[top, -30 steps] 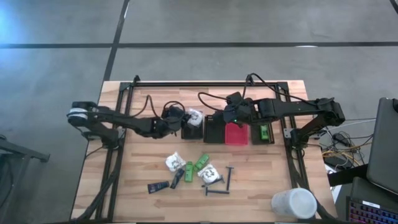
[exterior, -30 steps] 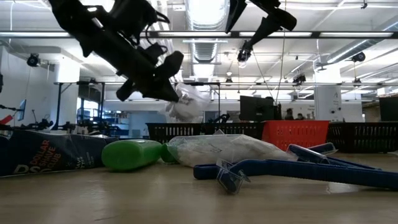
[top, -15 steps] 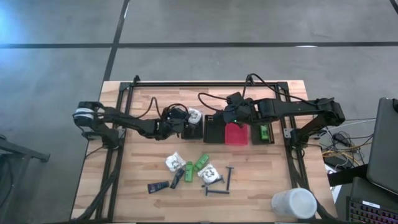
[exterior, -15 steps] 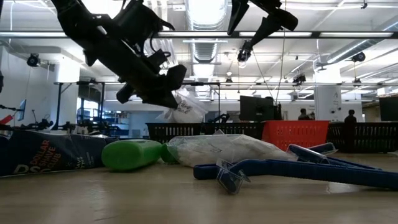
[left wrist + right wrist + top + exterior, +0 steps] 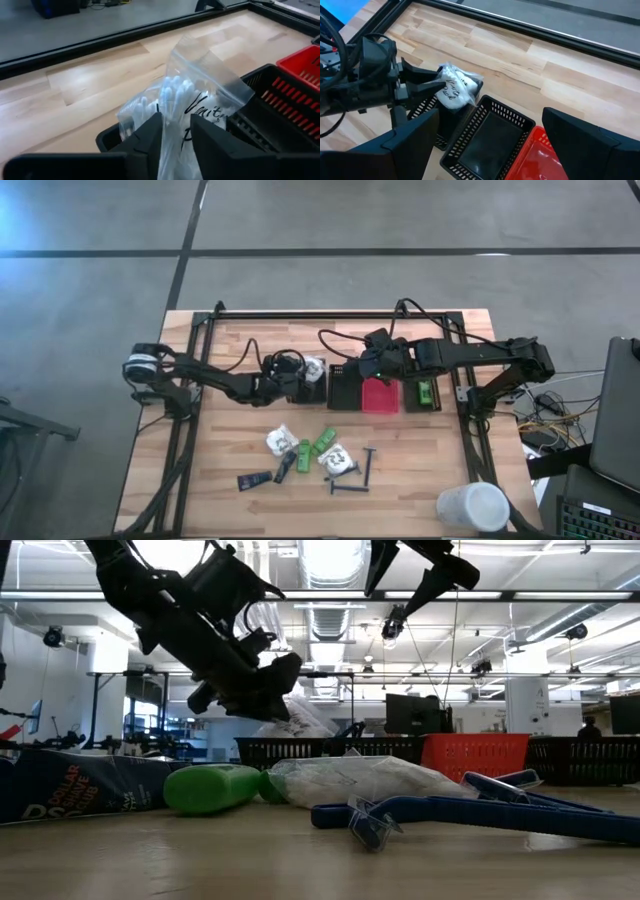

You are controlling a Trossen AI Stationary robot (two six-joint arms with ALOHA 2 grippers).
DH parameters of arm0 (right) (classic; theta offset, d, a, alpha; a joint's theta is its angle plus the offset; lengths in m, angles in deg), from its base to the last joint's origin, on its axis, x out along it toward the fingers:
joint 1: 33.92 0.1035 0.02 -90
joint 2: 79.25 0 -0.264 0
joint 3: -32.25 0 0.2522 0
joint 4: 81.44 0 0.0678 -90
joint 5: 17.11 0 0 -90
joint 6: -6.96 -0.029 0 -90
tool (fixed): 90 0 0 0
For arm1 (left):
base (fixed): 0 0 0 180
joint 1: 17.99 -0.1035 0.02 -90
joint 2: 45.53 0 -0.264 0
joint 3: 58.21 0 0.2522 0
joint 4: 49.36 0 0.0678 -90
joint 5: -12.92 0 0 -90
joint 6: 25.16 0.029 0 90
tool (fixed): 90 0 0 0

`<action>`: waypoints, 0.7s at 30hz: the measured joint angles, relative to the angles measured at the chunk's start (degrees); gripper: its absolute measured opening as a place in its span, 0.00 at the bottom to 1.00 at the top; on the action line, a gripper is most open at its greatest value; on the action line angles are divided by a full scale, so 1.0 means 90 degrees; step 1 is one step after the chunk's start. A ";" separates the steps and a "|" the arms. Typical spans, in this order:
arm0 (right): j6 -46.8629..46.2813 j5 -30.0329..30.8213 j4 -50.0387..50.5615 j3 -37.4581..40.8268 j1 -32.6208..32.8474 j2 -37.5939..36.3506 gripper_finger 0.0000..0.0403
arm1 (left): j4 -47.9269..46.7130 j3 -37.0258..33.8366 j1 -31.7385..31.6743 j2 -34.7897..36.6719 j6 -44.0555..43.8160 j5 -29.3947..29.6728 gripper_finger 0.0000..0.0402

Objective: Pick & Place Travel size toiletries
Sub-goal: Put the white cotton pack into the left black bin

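Note:
My left gripper (image 5: 175,125) hangs low at the leftmost black mesh bin (image 5: 306,390), fingers apart. A clear packet of white swabs (image 5: 190,95) stands between them, its lower end in that bin. My right gripper (image 5: 500,150) waits open high above the red bin (image 5: 380,395), touching nothing. The other toiletries lie on the near part of the table: white packets (image 5: 279,442), green bottles (image 5: 324,441), black tubes (image 5: 254,479) and razors (image 5: 350,480). One green bottle (image 5: 425,392) lies in the rightmost black bin. My left gripper has the packet's lower near part (image 5: 175,150) between its two parted fingers (image 5: 150,135). They come from the table's left, slanting a little down. I cannot tell whether the fingers touch the plastic. The packet stands upright, its top (image 5: 452,87) sticking out above the bin's rim.
Black and red bins stand in a row across the table's middle, one black bin (image 5: 345,390) between the left bin and the red one. A large white cup (image 5: 472,507) stands at the near right corner. A black frame rail (image 5: 330,315) runs along the far edge.
My left gripper has sunk and gone a little toward the table's right, to the leftmost black bin, tipping slightly. The swab packet has gone down with it from above the bin's rim, until its lower end is in the bin.

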 joint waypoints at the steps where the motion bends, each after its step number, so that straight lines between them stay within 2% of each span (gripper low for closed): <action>1: 0.0000 0.0000 0.0001 0.0001 0.0000 0.0000 0.88 | -0.0025 0.0000 0.0000 0.0046 0.0022 -0.0006 0.29; 9: 0.0000 -0.0189 -0.0009 0.0019 0.0000 0.0000 0.84 | -0.0730 0.0002 0.0002 0.0467 0.0449 -0.0523 0.40; 12: 0.0309 -0.0915 -0.0168 0.0042 -0.0026 0.0041 0.83 | -0.0902 -0.0009 0.0002 0.0534 0.0454 -0.0560 0.42; 16: 0.1218 -0.1767 -0.0712 0.0199 -0.0029 0.0304 0.80 | -0.0985 -0.0019 0.0000 0.0534 0.0454 -0.0768 0.42; 19: 0.1668 -0.1979 -0.0899 0.0209 -0.0066 0.0603 0.77 | -0.1034 -0.0044 -0.0016 0.0534 0.0453 -0.1388 0.42; 21: 0.1923 -0.2023 -0.1028 0.0209 -0.0138 0.0792 0.76 | -0.1026 -0.0053 -0.0015 0.0511 0.0446 -0.1565 0.42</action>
